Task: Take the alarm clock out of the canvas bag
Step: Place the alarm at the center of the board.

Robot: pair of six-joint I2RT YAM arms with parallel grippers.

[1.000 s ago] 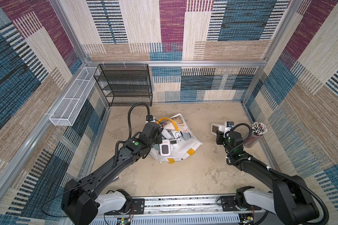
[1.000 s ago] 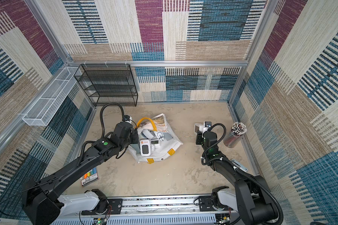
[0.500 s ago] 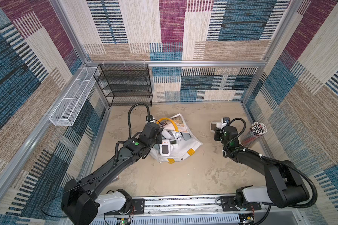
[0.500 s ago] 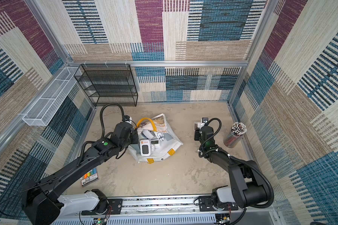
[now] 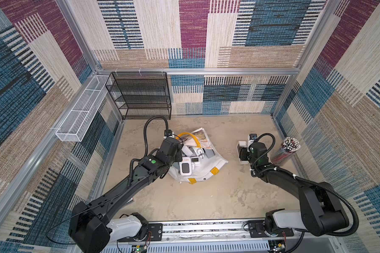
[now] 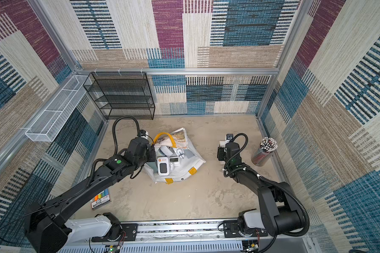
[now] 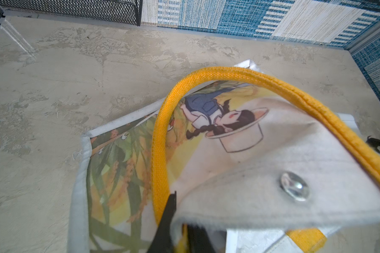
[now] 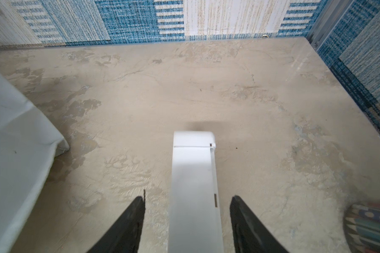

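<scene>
The white canvas bag (image 5: 203, 174) with yellow handles lies slumped mid-table in both top views. My left gripper (image 7: 183, 219) is shut on the bag's rim (image 7: 250, 175) beside a yellow handle (image 7: 160, 142); fabric hides one finger. To the bag's right, a white box-shaped alarm clock (image 8: 193, 175) stands on the table, outside the bag. My right gripper (image 8: 188, 198) straddles it, open, with a gap between each finger and the clock's sides. In a top view the clock (image 5: 241, 144) shows beneath that gripper (image 5: 243, 154).
Several white gadgets, one with orange dots (image 5: 185, 167), sit in the bag's mouth. A cup of pencils (image 5: 284, 151) stands right of the right gripper. A black mesh rack (image 5: 140, 94) and a white wire basket (image 5: 81, 114) line the back left. A marker pack (image 6: 100, 198) lies front left.
The right gripper carried the clock slightly toward the back, set it down and its jaws have spread off the clock's sides. The left arm and bag have not moved.
</scene>
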